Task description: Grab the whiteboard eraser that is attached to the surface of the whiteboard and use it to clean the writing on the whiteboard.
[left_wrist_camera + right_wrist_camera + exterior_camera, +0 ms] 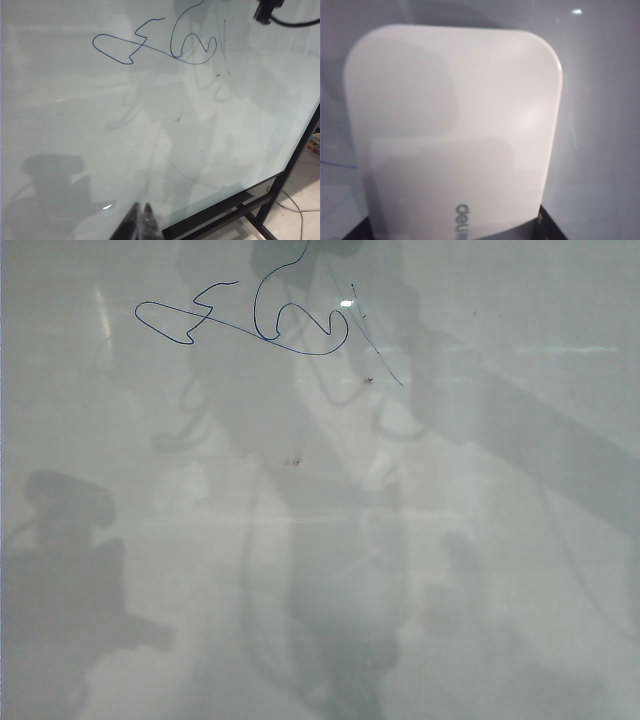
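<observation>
Eraser (455,130) nearest, filling right wrist view, clamped in right gripper (455,227). Left gripper (140,220) at 6 o'clock over whiteboard (75,125), tips together, holding nothing. Blue writing (255,320) toward 12 o'clock of board in exterior view, uncleaned.

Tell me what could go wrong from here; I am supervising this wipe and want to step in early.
1. The whiteboard eraser fills the right wrist view, hiding most of the right gripper's fingers; the grip may be shallow and slip under pressure.
2. The writing runs off the exterior view's top edge, so part could be missed.
3. The left gripper idles low, shut.
</observation>
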You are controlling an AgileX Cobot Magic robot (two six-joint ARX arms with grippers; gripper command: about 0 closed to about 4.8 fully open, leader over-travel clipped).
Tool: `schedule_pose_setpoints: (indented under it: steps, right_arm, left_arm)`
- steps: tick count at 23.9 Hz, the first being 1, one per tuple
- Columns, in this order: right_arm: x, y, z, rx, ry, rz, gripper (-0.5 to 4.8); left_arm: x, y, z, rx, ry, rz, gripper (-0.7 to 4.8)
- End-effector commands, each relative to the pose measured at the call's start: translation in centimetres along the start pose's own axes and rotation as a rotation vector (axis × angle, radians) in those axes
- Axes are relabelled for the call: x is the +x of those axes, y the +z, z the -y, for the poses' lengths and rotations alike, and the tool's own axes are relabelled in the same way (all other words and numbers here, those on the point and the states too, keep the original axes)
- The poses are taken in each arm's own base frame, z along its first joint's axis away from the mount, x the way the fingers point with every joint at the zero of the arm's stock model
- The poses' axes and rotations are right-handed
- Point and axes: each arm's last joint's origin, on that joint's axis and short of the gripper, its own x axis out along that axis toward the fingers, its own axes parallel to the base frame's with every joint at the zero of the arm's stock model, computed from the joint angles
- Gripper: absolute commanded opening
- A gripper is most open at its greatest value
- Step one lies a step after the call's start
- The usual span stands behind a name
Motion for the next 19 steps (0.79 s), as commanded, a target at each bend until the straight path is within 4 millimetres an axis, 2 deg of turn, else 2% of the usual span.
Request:
schedule_pose_setpoints:
  steps: [1, 5, 14, 19]
  right_arm:
    - [1.6, 0.2, -3.6, -0.067, 0.147, 0.070, 1.49]
    - [2.1, 0.6, -5.3, -0.061, 0.216, 0.114, 1.49]
    - [2.9, 1.2, -7.8, -0.090, 0.283, 0.160, 1.49]
    - [3.8, 1.4, -10.0, -0.117, 0.315, 0.150, 1.48]
  left_arm:
    - [0.0, 0.1, 0.0, 0.009, -0.001, 0.008, -0.02]
    - [0.0, 0.1, 0.0, 0.009, -0.001, 0.008, -0.02]
    - [0.0, 0.1, 0.0, 0.009, -0.001, 0.008, -0.02]
    - [0.0, 0.1, 0.0, 0.009, -0.001, 0.008, -0.02]
